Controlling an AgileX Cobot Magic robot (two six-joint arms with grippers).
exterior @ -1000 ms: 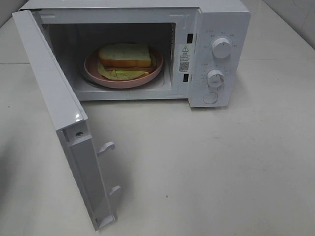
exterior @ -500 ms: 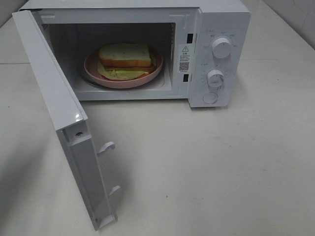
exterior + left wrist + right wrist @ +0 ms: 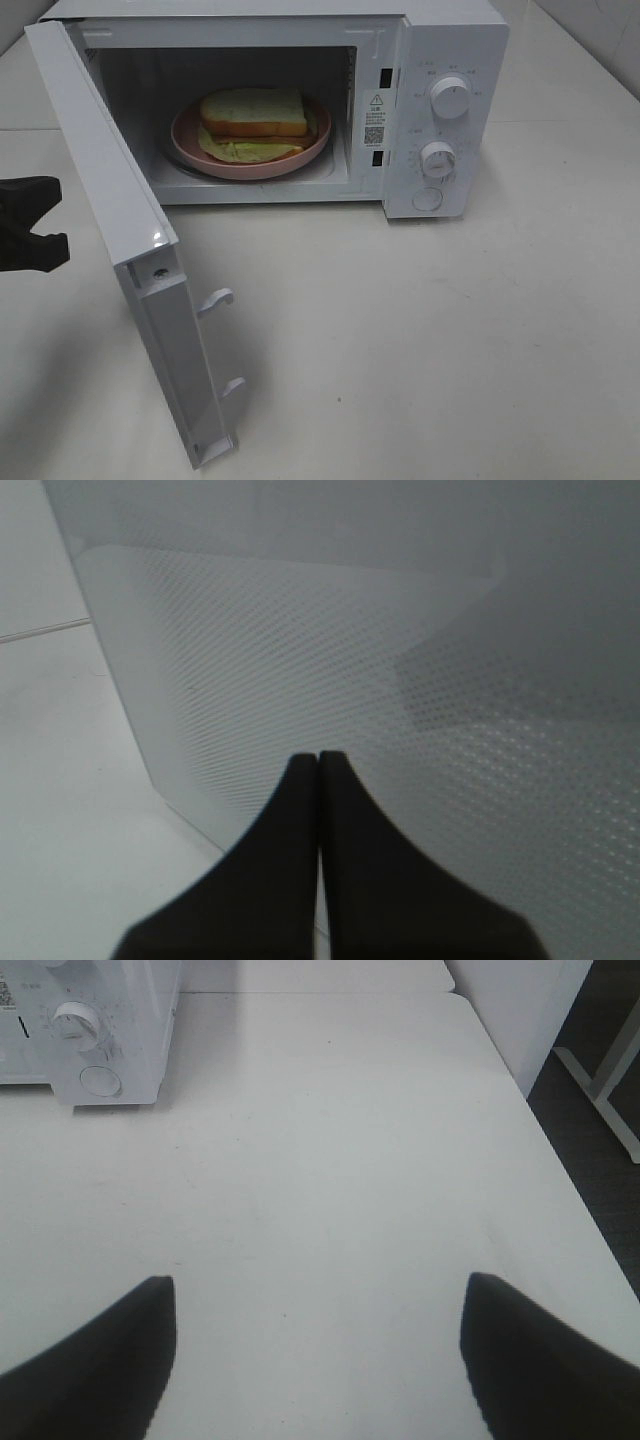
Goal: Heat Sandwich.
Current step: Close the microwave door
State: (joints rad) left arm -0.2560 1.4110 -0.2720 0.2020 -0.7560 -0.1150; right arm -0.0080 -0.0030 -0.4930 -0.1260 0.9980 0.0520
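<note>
The left gripper has its jaws together, empty, with one microwave door just ahead. The right gripper has its jaws wide apart, holding nothing. One sandwich lies on one plate.

The sandwich lies on a plate inside the microwave. Its door stands open leftward, with the left hand just left of it.

Overhead view is bright and even under soft light from above, with one small glare spot on the microwave door, a faint shadow on the table to its left, and the oven cavity slightly dimmer. Left wrist view is dim and bluish; the dotted screen looks soft, perhaps out of focus. Right wrist view is bright, the table nearly washed out, and the right gripper shows only as black blurred shapes.
</note>
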